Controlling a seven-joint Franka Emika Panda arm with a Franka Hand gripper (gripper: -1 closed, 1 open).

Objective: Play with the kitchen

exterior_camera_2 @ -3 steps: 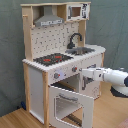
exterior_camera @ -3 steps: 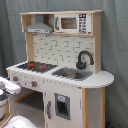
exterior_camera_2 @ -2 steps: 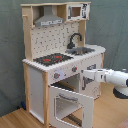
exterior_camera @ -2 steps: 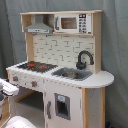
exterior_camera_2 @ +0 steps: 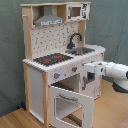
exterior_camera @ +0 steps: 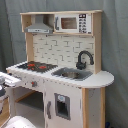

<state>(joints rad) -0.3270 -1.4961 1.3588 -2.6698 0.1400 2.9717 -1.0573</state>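
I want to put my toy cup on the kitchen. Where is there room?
The rounded end of the counter, beside the sink and tap, is bare. The hob is flat and free too. The front is crowded: the oven door hangs open and the gripper is there.

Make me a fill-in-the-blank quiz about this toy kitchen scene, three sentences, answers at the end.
1. In the second exterior view, the kitchen's oven door hangs ____.
2. The black tap stands beside the ____.
3. The hob's rings glow ____ in colour.
Answers: open; sink; red
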